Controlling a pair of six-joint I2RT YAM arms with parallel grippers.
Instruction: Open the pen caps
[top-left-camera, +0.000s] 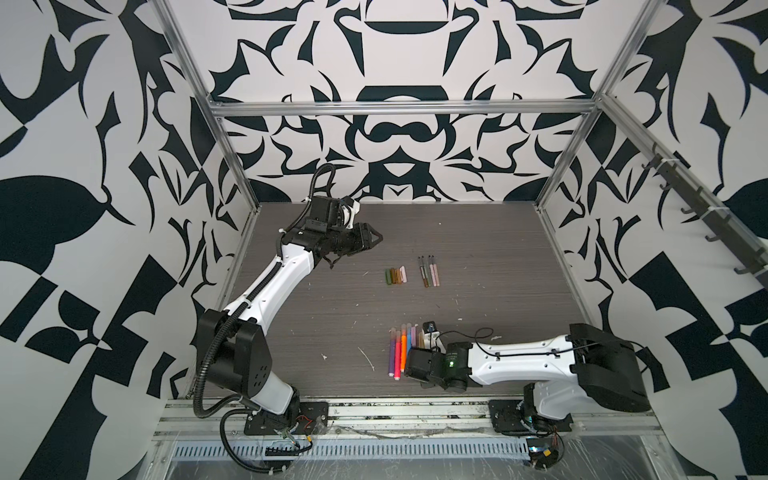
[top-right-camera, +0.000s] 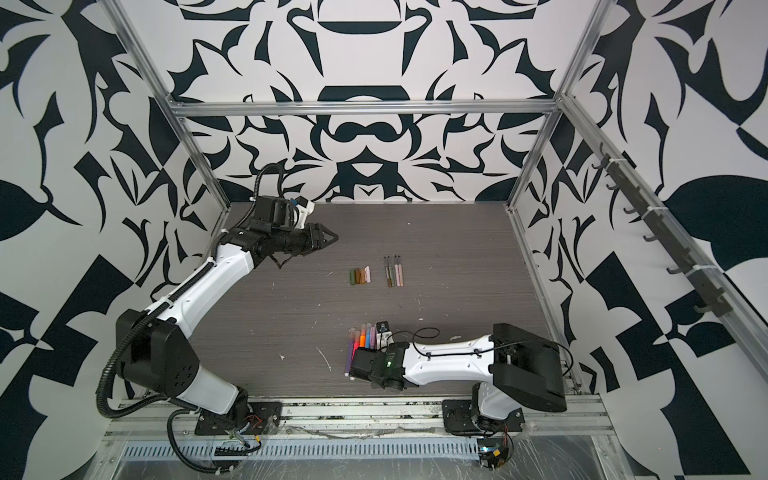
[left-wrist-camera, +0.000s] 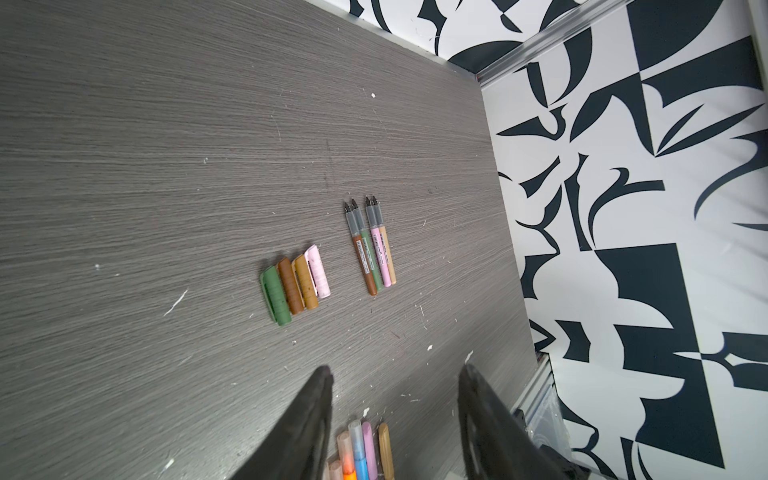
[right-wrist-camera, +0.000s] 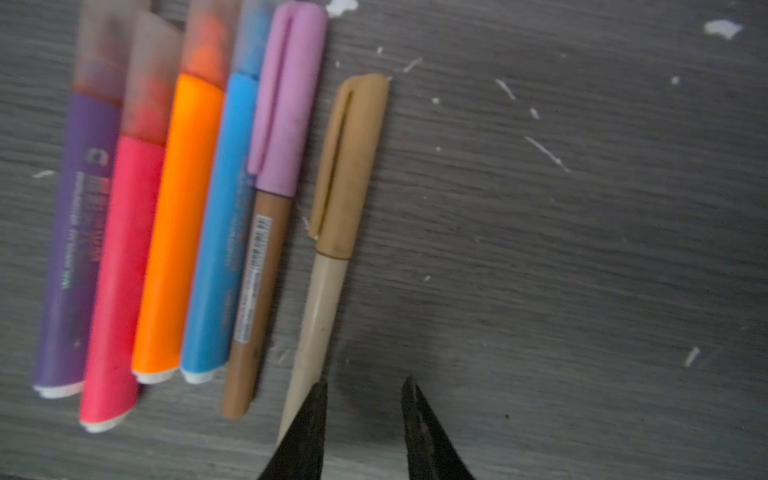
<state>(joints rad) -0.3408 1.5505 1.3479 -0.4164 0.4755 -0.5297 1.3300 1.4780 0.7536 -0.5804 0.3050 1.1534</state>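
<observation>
Grey table: left hand raised, parted, empty; right hand low beside capped pens, parted, empty.

White arms w/ blk joints (green LED)

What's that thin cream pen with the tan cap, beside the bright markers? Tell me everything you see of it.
The slim cream pen looks like plastic, its tan cap, with a long clip, pushed on. It lies flat on the grey wood-grain table, slightly apart from the brown pen with a lilac cap. One black finger of the open right gripper hides its tail end; contact is unclear.
</observation>
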